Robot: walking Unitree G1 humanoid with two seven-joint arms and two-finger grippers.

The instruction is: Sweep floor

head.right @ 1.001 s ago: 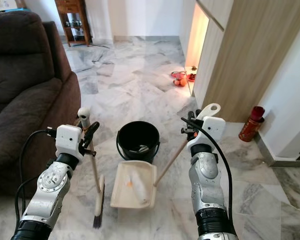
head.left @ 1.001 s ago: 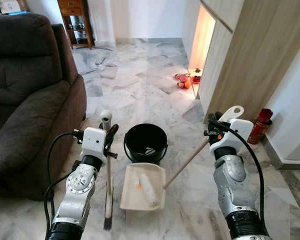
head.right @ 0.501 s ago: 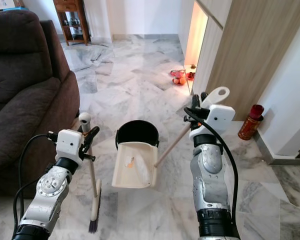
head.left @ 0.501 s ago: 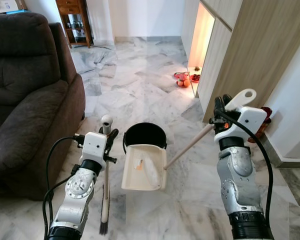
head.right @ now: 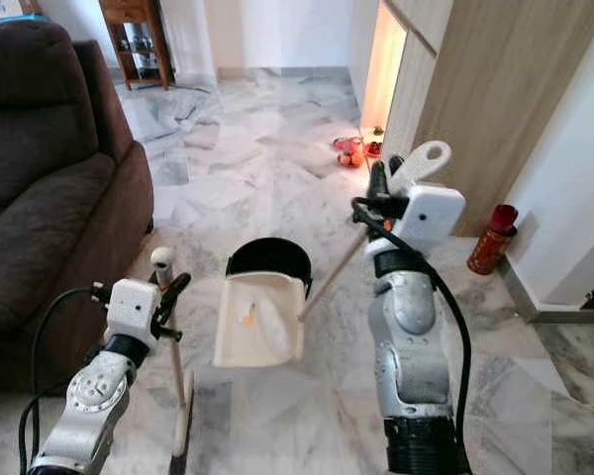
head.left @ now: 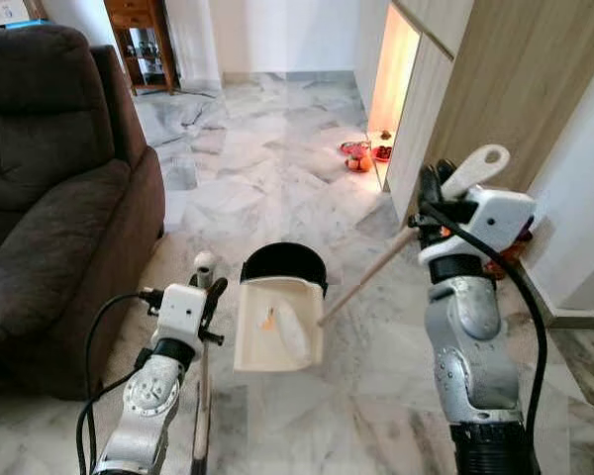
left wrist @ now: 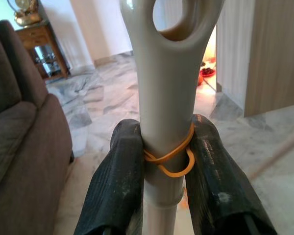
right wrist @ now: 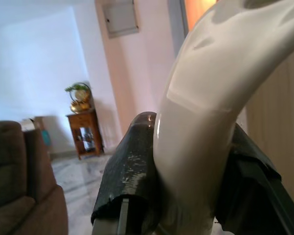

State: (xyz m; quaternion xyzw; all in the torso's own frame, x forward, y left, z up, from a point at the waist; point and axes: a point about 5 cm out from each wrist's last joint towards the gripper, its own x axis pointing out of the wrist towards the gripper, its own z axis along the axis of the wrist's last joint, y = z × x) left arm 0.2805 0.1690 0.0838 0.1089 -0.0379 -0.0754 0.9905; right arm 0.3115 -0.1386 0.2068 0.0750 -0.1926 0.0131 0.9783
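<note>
My right gripper (head.left: 428, 203) is shut on the cream handle (right wrist: 206, 112) of a long-handled dustpan (head.left: 279, 327). The pan hangs tilted above the floor, its far edge at the rim of a black bucket (head.left: 282, 263). Crumpled white paper and a small orange scrap (head.left: 268, 321) lie in the pan. My left gripper (head.left: 208, 297) is shut on the grey broom handle (left wrist: 164, 122), where a yellow rubber band is wound. The broom (head.right: 178, 396) stands nearly upright beside the sofa, bristles down on the marble floor.
A dark brown sofa (head.left: 49, 188) fills the left side. A wooden cabinet wall (head.left: 495, 99) runs along the right, with a red canister (head.right: 485, 240) at its foot. Small red and orange items (head.left: 359, 156) sit by a lit niche. A wooden shelf (head.left: 141, 40) stands far back.
My right arm has lifted the dustpan off the floor and tilted it up toward the bucket. The left arm and broom have sunk lower in view.
</note>
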